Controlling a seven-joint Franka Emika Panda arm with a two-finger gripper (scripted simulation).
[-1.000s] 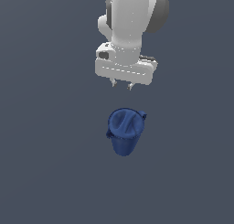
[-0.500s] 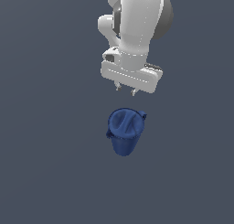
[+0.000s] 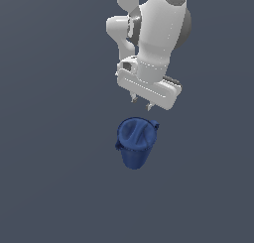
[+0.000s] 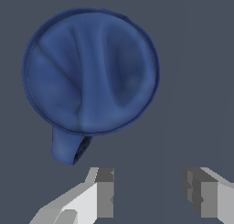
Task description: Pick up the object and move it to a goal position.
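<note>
The object (image 3: 134, 142) is a small dark blue tapered cup with a smooth surface, standing upright on the grey floor in the exterior view. Its round rim carries a small side tab (image 3: 155, 124). My gripper (image 3: 141, 104) hangs just above and behind it, open, with nothing between its fingers. In the wrist view I look down into the object (image 4: 90, 72), whose tab (image 4: 68, 147) points toward my fingertips (image 4: 105, 191). The gripper (image 4: 148, 191) is offset to one side of the cup, not around it.
A plain dark grey floor (image 3: 49, 187) surrounds the cup on all sides. No other objects show in either view.
The arm has shifted toward the exterior view's right and come lower, closer to the cup. The cup has not moved.
</note>
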